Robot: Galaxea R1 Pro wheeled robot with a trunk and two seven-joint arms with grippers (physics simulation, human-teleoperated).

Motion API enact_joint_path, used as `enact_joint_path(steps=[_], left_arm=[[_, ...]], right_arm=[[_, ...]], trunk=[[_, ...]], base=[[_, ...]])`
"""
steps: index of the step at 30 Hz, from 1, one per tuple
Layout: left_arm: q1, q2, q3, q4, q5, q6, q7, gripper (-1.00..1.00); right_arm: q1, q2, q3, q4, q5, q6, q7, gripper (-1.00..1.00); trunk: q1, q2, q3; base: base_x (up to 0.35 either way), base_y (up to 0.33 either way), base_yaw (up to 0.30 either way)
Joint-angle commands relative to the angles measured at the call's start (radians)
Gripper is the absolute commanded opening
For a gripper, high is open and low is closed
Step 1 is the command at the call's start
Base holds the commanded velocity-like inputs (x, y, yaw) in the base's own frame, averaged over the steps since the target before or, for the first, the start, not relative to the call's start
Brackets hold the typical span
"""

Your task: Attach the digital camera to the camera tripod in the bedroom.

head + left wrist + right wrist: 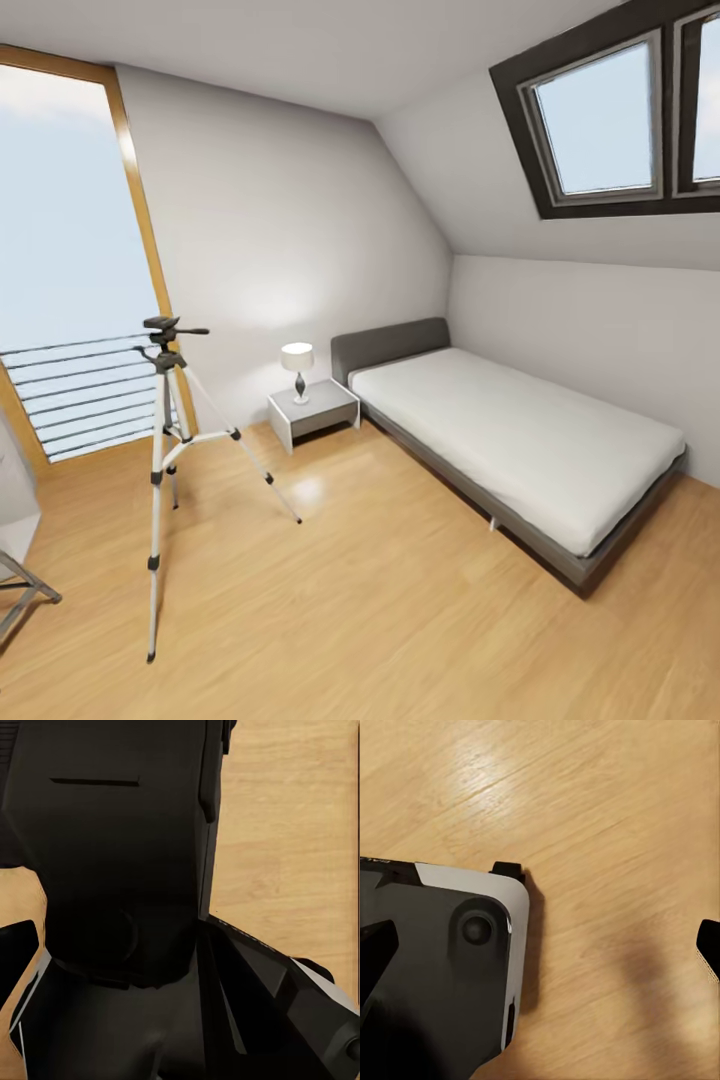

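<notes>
Pale bedroom walls from my head: camera tripod (165, 440) stands left on the wood floor (400, 600), bed (520, 440) right. Both wrists look down past my dark body at floorboards; my jaws' state I cannot tell. Risk: rolling into those thin legs.

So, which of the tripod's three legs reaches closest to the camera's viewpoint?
The leg of the camera tripod ending lowest in the head view, near the picture's bottom left; the other two end farther back.

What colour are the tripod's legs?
The tripod has silver legs with black joints and feet, and a black head. The head view shows it best.
</notes>
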Motion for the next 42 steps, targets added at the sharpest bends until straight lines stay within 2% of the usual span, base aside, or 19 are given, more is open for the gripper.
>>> enact_joint_path(steps=[1,26,32,42], left_arm=[[0.0,0.0,-0.008,0.0,0.007,0.001,0.0,-1.0],[0.0,0.001,-0.008,0.0,0.007,0.001,0.0,-1.0],[0.0,0.001,-0.008,0.0,0.007,0.001,0.0,-1.0],[0.0,0.001,-0.008,0.0,0.007,0.001,0.0,-1.0]], right_arm=[[-0.001,0.0,-0.009,0.002,0.009,-0.001,0.003,1.0],[-0.002,0.0,-0.007,0.001,0.011,0.001,0.004,1.0],[-0.002,0.016,-0.006,0.001,0.012,0.007,0.005,1.0],[-0.001,0.025,-0.006,0.001,0.012,0.01,0.006,1.0]], trunk=[[0.001,-0.001,0.0],[0.001,-0.001,0.0],[0.001,-0.001,0.0],[0.001,-0.001,0.0]], base=[[0.32,0.0,0.0],[0.32,0.0,0.0],[0.32,0.0,0.0],[0.32,0.0,0.0]])
